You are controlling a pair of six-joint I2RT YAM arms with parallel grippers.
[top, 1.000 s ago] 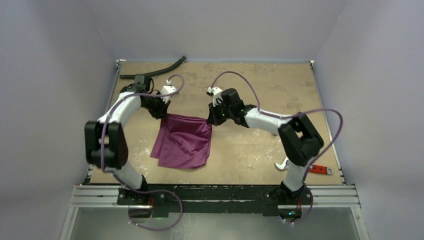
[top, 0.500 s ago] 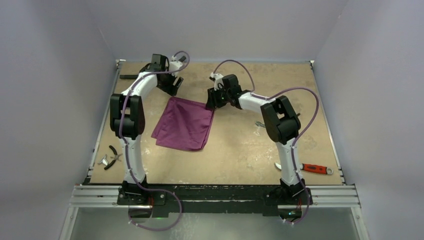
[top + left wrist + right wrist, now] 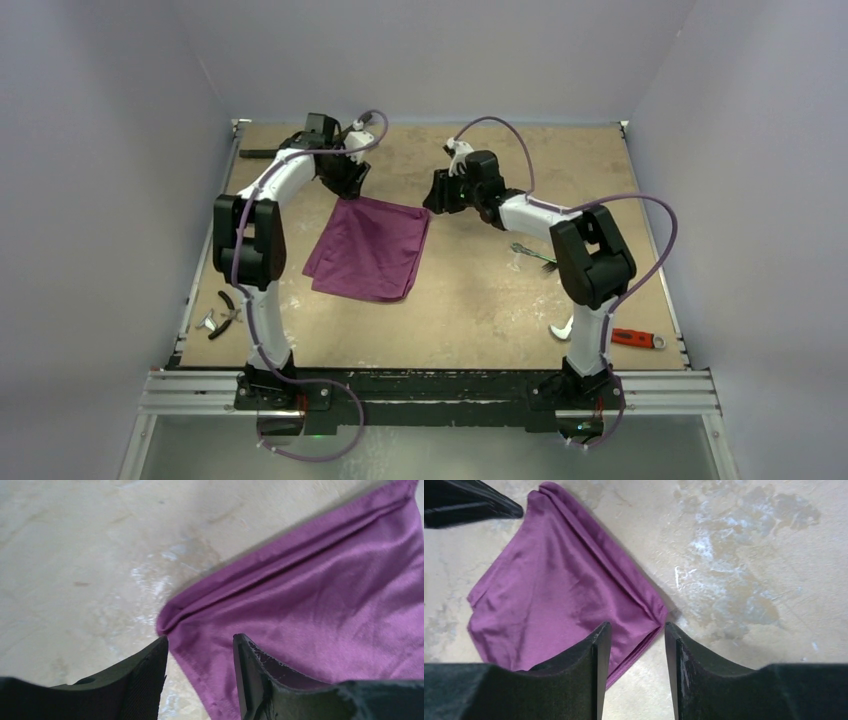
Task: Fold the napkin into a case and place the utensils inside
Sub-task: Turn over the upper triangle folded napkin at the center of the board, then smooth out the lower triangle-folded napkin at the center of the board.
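Observation:
The plum-purple napkin (image 3: 366, 249) lies flat on the table, folded over into a rough rectangle. My left gripper (image 3: 349, 186) hovers just above its far left corner, open, with only cloth (image 3: 310, 595) lying below the gap (image 3: 200, 644). Over the far right corner my right gripper (image 3: 436, 196) is also open and holds nothing (image 3: 636, 627); the napkin's layered edge (image 3: 559, 595) shows beneath it. A slim silvery fork (image 3: 535, 255) lies right of the napkin, beside the right arm. No case has been formed.
A red-handled tool (image 3: 636, 338) rests near the front right edge, with a small white piece (image 3: 562, 329) beside the right arm. Black pliers (image 3: 226, 311) lie front left. A black hose end (image 3: 256, 153) shows at the far left corner. Side walls enclose the table.
Both grippers, shut on the napkin's far corners a second ago, have opened and let go. The napkin moved slightly toward the far side and now lies flat; the arms remain low above it.

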